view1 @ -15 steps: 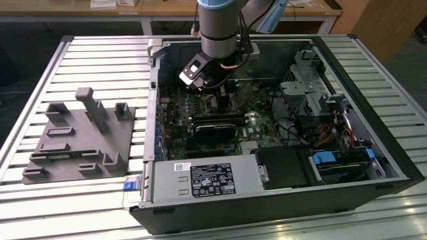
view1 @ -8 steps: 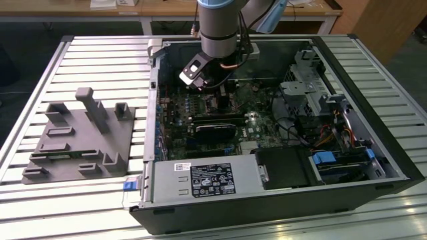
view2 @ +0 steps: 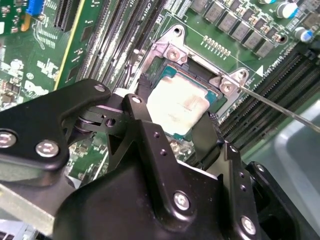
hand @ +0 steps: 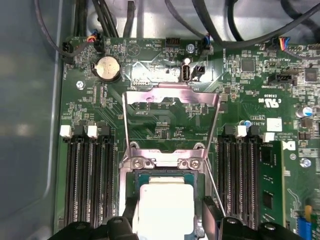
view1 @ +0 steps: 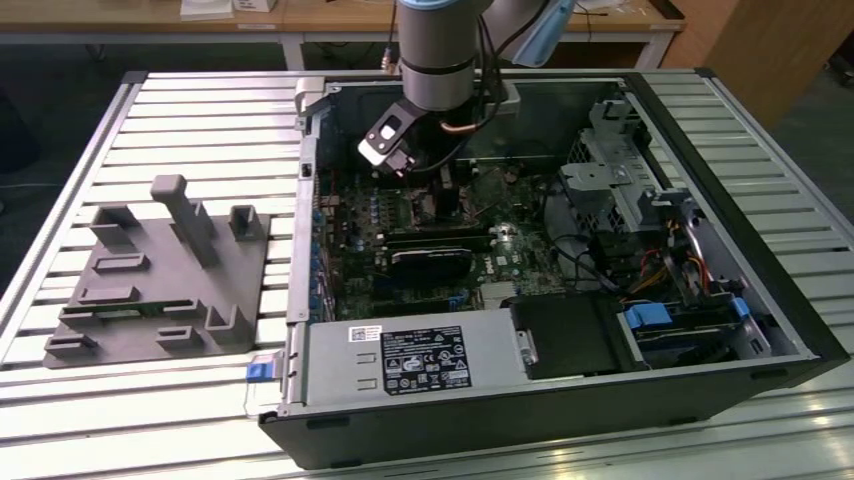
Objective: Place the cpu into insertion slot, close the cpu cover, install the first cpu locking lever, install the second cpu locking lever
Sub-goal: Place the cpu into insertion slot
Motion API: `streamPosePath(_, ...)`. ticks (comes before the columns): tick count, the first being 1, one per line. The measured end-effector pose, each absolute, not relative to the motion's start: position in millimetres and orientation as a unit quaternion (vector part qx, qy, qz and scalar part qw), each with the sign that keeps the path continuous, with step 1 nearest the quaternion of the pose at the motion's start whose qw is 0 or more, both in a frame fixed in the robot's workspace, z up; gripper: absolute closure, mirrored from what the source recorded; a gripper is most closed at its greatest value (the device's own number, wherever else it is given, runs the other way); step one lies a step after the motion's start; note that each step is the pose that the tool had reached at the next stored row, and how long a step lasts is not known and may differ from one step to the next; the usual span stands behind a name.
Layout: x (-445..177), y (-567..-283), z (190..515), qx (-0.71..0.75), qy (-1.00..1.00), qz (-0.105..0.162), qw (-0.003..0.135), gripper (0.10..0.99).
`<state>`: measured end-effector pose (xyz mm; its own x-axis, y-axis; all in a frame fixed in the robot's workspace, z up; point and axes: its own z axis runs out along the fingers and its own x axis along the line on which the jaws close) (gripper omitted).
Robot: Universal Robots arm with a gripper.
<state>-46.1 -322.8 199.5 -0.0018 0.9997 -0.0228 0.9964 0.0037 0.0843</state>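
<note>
Exterior: arm (view1: 438, 60) is down inside the case (view1: 561, 400).
Second wrist: end effector (view2: 178, 100) straddles cpu (view2: 175, 106), which sits in the slot (view2: 156, 64). It's not gripping.
First wrist: cover (hand: 172, 95) is open, lever (hand: 214, 187) unlatched. Both left.

We log the cpu (hand: 165, 207), a small square chip with its pale silver-grey face up. It lies level inside the insertion slot (hand: 126, 196), squared to the slot's thin metallic rim; we can't tell if it is fully seated. The second wrist view shows the same cpu (view2: 177, 102). The cpu cover (hand: 170, 94), a dull silver frame, is swung open off the slot, and green board shows through its cut-out.
</note>
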Motion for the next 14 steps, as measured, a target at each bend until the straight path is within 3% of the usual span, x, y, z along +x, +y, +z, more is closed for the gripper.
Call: streamPosePath(14,-46.1,-322.8,215.5,0.705,0.707,0.022,0.038,0.475)
